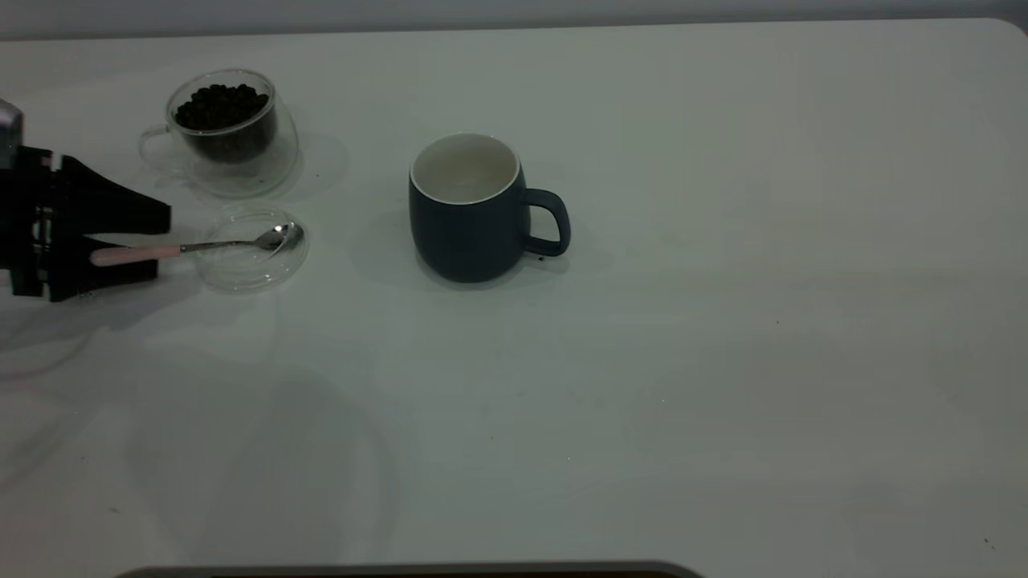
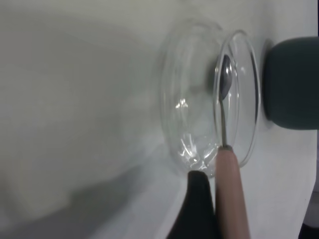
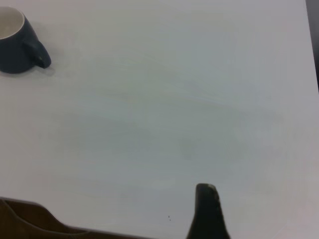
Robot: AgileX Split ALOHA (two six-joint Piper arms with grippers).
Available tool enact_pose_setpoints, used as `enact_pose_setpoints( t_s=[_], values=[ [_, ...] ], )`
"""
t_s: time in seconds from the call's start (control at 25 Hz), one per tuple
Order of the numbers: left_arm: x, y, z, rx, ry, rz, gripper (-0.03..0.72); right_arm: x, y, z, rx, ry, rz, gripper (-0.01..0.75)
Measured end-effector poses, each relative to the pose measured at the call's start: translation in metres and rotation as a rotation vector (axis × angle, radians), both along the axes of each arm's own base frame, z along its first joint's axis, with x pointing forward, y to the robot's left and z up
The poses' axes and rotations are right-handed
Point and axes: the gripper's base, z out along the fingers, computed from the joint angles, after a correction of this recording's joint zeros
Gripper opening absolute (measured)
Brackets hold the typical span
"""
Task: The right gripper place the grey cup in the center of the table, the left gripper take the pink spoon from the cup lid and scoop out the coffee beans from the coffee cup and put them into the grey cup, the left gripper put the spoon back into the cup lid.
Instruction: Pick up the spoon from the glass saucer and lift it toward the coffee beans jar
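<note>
The grey cup (image 1: 466,233) stands upright and empty near the table's middle, handle to the right; it also shows in the left wrist view (image 2: 294,84) and the right wrist view (image 3: 15,47). The coffee cup (image 1: 229,152), holding coffee beans (image 1: 222,104), stands at the back left. In front of it, the pink spoon (image 1: 241,243) rests with its bowl in the cup lid (image 1: 249,273). My left gripper (image 1: 161,241) is open and straddles the pink handle (image 2: 230,194), one finger (image 2: 199,199) right beside it. My right gripper (image 3: 259,219) is open and empty, far from the cup.
The white table (image 1: 723,361) stretches bare to the right of and in front of the grey cup. A tiny dark speck (image 1: 542,258) lies by the cup's handle. The table's front edge (image 3: 25,219) runs close behind my right gripper.
</note>
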Motion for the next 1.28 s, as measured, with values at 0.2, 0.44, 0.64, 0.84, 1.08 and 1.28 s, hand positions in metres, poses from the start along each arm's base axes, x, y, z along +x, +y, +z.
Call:
enact_pose_setpoints(
  t_s=[0.2, 0.44, 0.64, 0.84, 1.08, 1.28],
  values=[
    [-0.0009, -0.002, -0.0036, -0.009, 0.019, 0.003, 0.678, 0.0, 0.0, 0.0, 0.0, 0.0, 0.0, 0.591],
    [-0.0003, -0.0018, -0.0034, -0.013, 0.025, 0.012, 0.577, 0.0, 0.0, 0.0, 0.0, 0.0, 0.0, 0.591],
    [0.003, -0.0012, -0.0023, -0.025, 0.02, 0.053, 0.425, 0.0, 0.0, 0.0, 0.0, 0.0, 0.0, 0.591],
    [0.006, -0.0003, -0.0017, -0.033, 0.015, 0.091, 0.272, 0.0, 0.0, 0.0, 0.0, 0.0, 0.0, 0.591],
    [0.0063, 0.0007, -0.0032, -0.014, 0.019, 0.098, 0.122, 0.0, 0.0, 0.0, 0.0, 0.0, 0.0, 0.591],
    [0.0056, 0.0025, -0.0033, -0.012, 0.018, 0.098, 0.114, 0.0, 0.0, 0.0, 0.0, 0.0, 0.0, 0.591]
  ],
)
